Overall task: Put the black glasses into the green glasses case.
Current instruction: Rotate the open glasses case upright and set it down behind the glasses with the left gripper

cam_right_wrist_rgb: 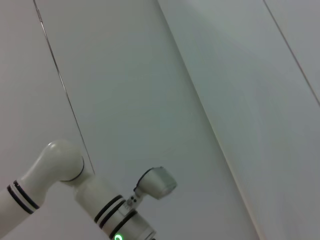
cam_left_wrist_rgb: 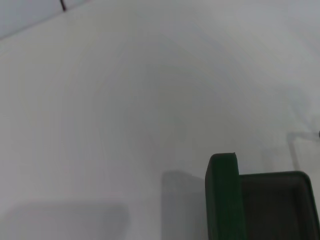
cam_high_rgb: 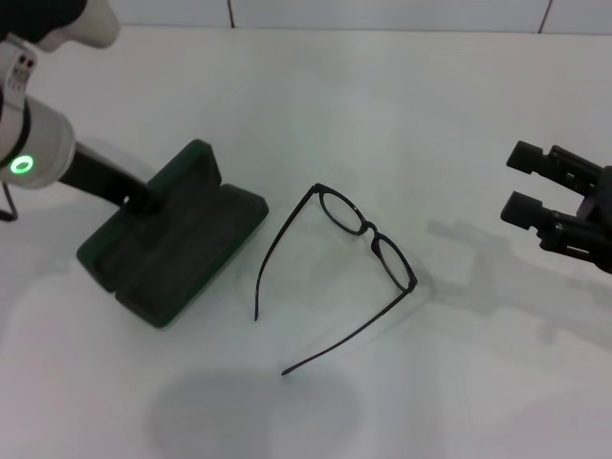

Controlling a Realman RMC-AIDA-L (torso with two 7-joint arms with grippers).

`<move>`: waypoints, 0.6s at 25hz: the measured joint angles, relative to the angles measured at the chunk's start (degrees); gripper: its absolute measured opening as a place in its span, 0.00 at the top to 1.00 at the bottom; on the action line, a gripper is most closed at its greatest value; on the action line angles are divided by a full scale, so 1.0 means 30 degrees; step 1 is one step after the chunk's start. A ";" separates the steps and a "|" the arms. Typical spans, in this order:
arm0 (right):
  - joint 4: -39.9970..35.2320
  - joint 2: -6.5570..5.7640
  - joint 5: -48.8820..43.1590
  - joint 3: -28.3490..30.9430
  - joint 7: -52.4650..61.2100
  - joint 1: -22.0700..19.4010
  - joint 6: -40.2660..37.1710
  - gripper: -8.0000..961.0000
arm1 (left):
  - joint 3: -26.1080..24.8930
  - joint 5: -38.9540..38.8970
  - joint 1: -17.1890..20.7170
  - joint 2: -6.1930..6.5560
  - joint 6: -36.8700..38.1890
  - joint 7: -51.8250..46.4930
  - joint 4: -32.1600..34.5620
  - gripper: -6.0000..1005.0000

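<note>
The green glasses case [cam_high_rgb: 182, 249] lies open on the white table at the left, its dark lining facing up. Its rim and lining also show in the left wrist view [cam_left_wrist_rgb: 222, 200]. My left gripper [cam_high_rgb: 139, 196] reaches down to the case's far edge, at the raised lid. The black glasses [cam_high_rgb: 371, 232] lie in the middle of the table, to the right of the case, temple arms unfolded and pointing toward me. My right gripper [cam_high_rgb: 521, 182] hovers at the right, open and empty, well apart from the glasses.
The white table [cam_high_rgb: 402, 115] ends at a tiled wall at the back. The right wrist view shows only my left arm [cam_right_wrist_rgb: 75, 190] against the wall and table.
</note>
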 joint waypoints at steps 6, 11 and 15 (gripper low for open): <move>-0.0064 0.0001 -0.0030 -0.0051 -0.0093 -0.0130 -0.0197 0.13 | -0.0217 0.0016 -0.1283 0.0038 -0.0102 0.1170 0.0290 0.80; -0.0115 0.0019 -0.1431 -0.0098 -0.0807 0.0085 -0.1587 0.13 | 0.0114 -0.0086 -0.2347 -0.0032 -0.1721 0.3491 0.0505 0.80; -0.0193 0.0096 -0.2401 -0.0116 -0.0860 0.0364 -0.2277 0.13 | 0.1714 -0.0183 -0.2530 -0.0051 -0.4592 0.6334 0.0006 0.80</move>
